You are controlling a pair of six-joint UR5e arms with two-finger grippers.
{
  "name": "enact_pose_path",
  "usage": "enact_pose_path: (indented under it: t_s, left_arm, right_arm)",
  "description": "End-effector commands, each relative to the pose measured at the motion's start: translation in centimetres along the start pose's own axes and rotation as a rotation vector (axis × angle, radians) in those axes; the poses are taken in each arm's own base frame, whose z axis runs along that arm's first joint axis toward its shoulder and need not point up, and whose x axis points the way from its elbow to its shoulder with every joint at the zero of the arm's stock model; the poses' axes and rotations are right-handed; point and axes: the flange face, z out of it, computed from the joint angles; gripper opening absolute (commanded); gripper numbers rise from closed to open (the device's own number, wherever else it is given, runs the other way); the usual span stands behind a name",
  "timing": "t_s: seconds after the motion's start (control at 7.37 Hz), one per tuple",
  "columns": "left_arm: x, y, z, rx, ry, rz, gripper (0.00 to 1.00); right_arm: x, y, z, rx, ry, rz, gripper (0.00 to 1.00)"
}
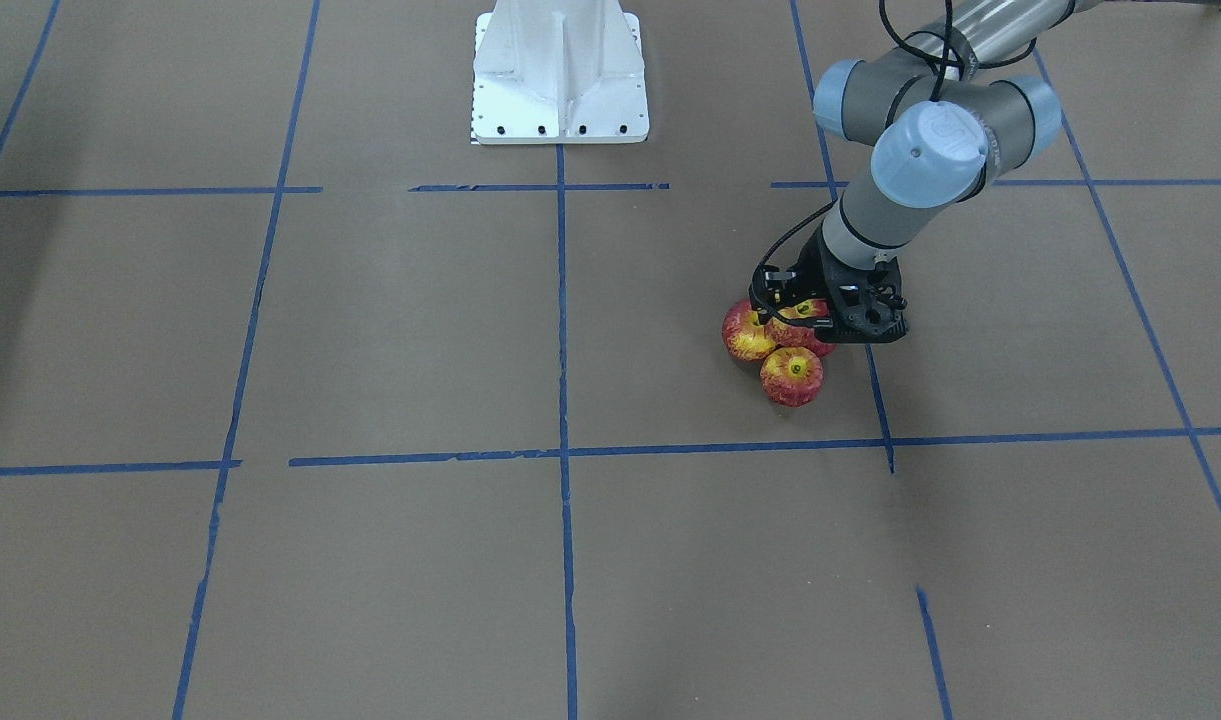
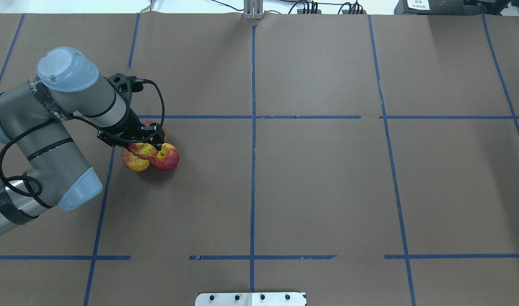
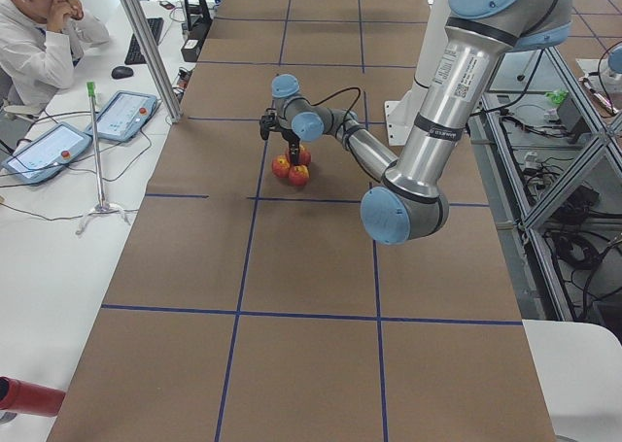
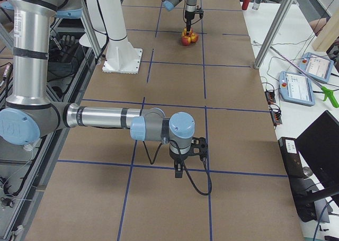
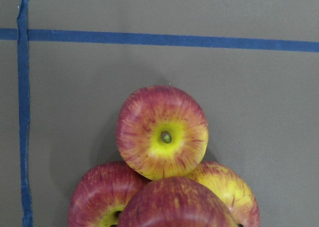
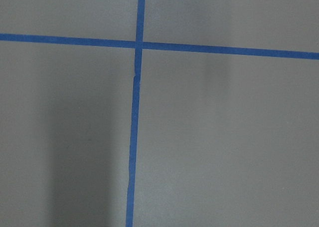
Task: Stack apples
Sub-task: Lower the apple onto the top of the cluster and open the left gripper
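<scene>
Sitting atop three touching apples [image 5: 162, 132], the fourth apple [image 1: 802, 334] looks clamped in the left gripper [image 1: 810, 320], leaving only a clean release; whether the right gripper [image 4: 179, 171] is parted, I cannot tell.

You can't tell if left claw [image 2: 148, 145] grips, tips hidden | top apple [image 5: 175, 206] cut off at wrist view's lower edge | right claw [image 4: 179, 173] too small to judge
</scene>
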Motion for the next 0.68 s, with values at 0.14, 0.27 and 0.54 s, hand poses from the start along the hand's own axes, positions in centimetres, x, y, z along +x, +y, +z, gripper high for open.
enact_pose_path:
  t_s: [0.14, 0.27, 0.54]
  left_arm:
    - [-0.21, -0.20, 0.46, 0.001, -0.009, -0.004, 0.01]
    - [-0.21, -0.20, 0.46, 0.001, -0.009, -0.003, 0.46]
    - [-0.23, -0.42, 0.20, 0.035, -0.023, -0.001, 1.00]
  right_arm:
    - [0.00, 0.00, 0.00, 0.000, 0.000, 0.000, 1.00]
    - [0.00, 0.00, 0.00, 0.000, 0.000, 0.000, 1.00]
    - [0.00, 0.00, 0.00, 0.000, 0.000, 0.000, 1.00]
